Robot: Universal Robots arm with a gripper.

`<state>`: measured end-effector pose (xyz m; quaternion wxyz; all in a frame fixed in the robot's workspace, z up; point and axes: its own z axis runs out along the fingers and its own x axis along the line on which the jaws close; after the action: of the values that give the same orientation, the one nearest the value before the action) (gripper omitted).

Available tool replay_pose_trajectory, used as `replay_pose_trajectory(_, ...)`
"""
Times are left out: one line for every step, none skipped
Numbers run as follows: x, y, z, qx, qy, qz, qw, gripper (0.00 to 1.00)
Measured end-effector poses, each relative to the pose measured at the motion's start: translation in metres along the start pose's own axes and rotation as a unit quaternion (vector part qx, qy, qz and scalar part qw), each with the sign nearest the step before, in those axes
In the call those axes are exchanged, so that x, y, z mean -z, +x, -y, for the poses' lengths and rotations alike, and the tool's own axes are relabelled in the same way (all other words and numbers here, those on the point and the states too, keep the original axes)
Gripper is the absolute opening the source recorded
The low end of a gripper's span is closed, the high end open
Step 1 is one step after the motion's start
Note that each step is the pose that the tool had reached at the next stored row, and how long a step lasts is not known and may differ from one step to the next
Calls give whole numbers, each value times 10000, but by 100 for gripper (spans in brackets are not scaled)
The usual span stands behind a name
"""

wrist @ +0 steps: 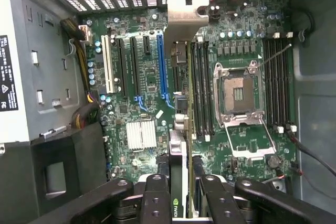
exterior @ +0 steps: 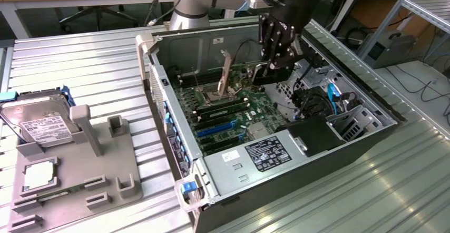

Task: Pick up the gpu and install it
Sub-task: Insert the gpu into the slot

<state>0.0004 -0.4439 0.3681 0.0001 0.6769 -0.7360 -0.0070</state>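
1. Your claw [wrist: 182,192] is clamped on the gpu [wrist: 178,153], which it holds edge-on above the motherboard [wrist: 142,93] inside the open case [exterior: 365,138].
2. Step, as I judge it: install. Pick-up is done, card not seated.
3. Next move calls for lining the card's edge over a slot, with the bracket [wrist: 184,22] at the vented wall.
4. Count: one gpu, one claw, one case. At the exterior view's left: one hard drive [exterior: 39,119], one CPU chip [exterior: 40,174].

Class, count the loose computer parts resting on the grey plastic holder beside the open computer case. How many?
2. A silver hard drive with white label sits at the grey plastic holder's far end; a square silver CPU chip lies nearer the camera. More may be hidden.
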Motion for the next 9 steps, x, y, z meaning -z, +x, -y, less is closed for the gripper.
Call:
replay_pose_trajectory(-10,2,-19,7,0,0,10000,27)
replay_pose_trajectory(-33,4,-39,20,0,0,10000,27)
replay_pose_trajectory(-49,5,-49,28,0,0,10000,27)
replay_pose_trajectory(-62,6,-57,33,0,0,10000,27)
replay_pose_trajectory(-82,7,-69,41,0,0,10000,27)
replay_pose_trajectory(-97,7,-79,47,0,0,10000,27)
replay_pose_trajectory(-111,8,-88,52,0,0,10000,27)
replay_pose_trajectory(-127,10,-97,58,0,0,10000,27)
replay_pose_trajectory(-142,11,-107,63,0,-1,10000,27)
